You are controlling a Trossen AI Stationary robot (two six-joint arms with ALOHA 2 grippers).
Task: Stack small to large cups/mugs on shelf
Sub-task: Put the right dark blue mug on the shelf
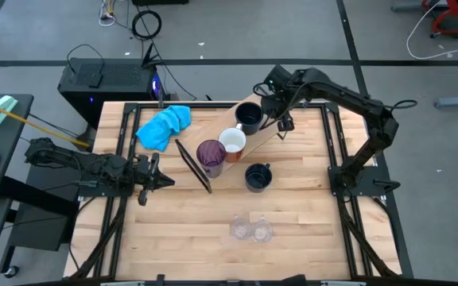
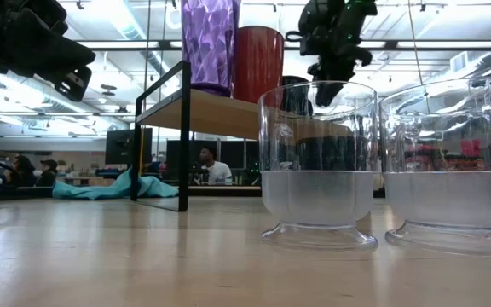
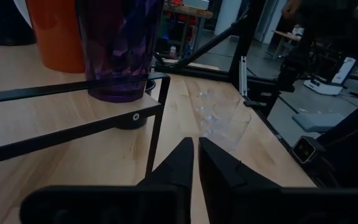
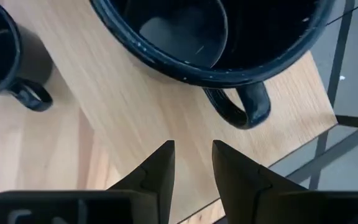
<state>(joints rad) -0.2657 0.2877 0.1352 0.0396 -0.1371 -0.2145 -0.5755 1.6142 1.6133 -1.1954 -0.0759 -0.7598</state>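
1. Six drinking vessels were in view: one translucent purple faceted tumbler [image 1: 211, 154], one mug white inside and orange-red outside [image 1: 232, 142], two dark navy mugs, and two small clear footed glasses.
2. The light wooden shelf board on its thin black wire frame [image 1: 270, 127] lay diagonally across the middle of the table and carried three of them: the tumbler at its near end, the white mug touching or just beside it, and one navy mug [image 1: 249, 117] towards the far end.
3. The second navy mug [image 1: 258, 176] stood on the tabletop just beside the shelf.
4. The two clear glasses [image 1: 240, 229] [image 1: 261, 231] stood side by side near the table's front edge.
5. One crumpled blue cloth [image 1: 164, 125] lay at the far left of the table.
6. The right gripper [image 1: 284, 125] hovered over the shelf beside the navy mug's handle, fingers slightly apart and holding nothing.
7. The left gripper [image 1: 159, 181] hung well above the table near the shelf's tumbler end, fingers nearly together, empty.
8. No readable writing or brand showed anywhere.
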